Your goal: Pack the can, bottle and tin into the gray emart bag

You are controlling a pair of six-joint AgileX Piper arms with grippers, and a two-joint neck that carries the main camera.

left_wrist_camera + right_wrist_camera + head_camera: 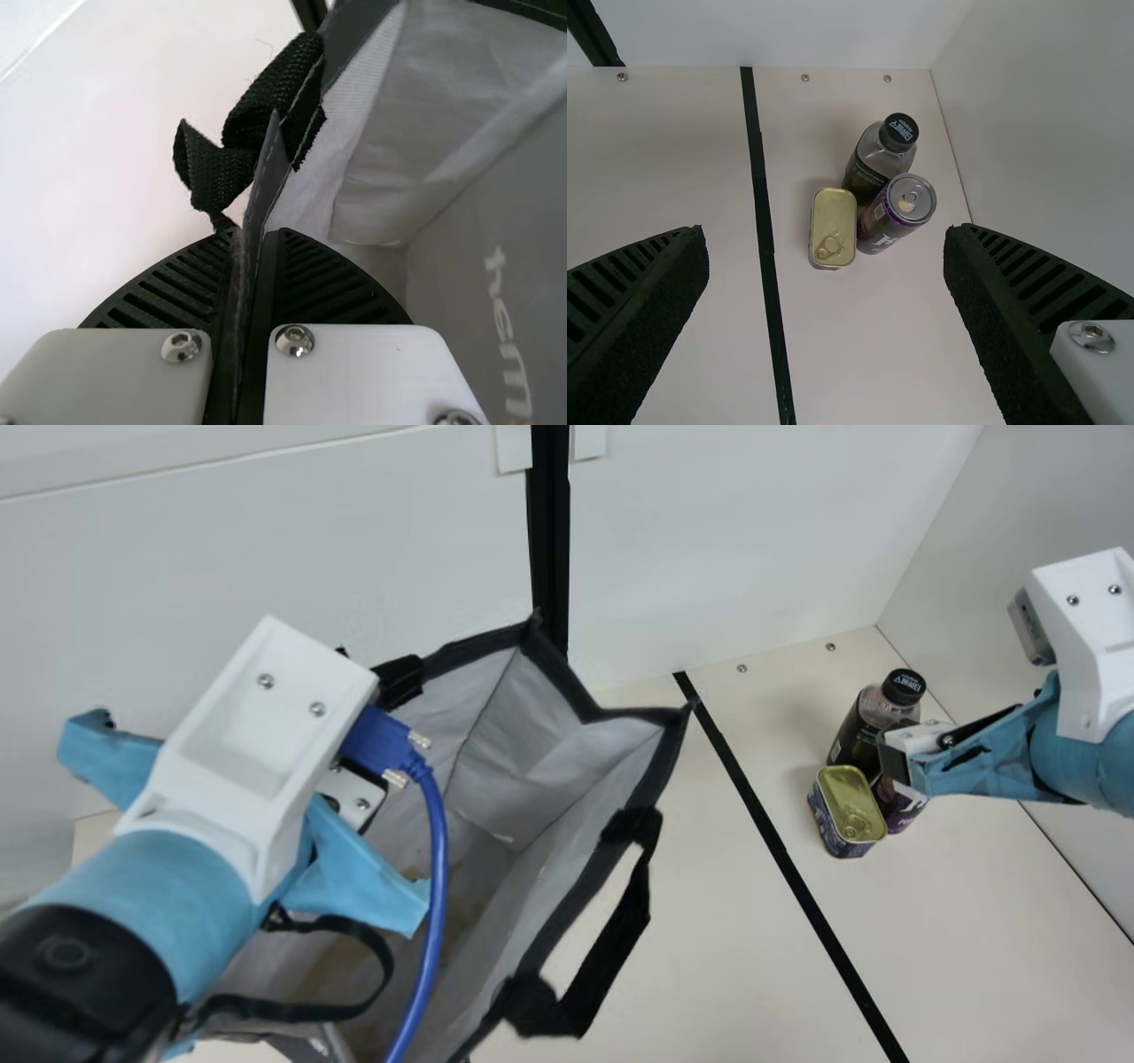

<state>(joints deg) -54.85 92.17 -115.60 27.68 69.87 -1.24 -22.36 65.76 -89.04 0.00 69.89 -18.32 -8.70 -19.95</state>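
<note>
Left gripper (354, 795) clamped on gray emart bag (536, 766) edge. Right gripper (905, 755) spread wide near bottle (852, 733), purple can (899, 211) and gold-lidded tin (848, 804), bunched on table (735, 921).

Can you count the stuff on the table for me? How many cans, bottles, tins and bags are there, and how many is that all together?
Round purple metal can with a silver top: 1
Dark see-through bottle with a black cap: 1
Boxy metal tin with a gold lid: 1
Big gray bag with black handles: 1
Total: 4
</note>
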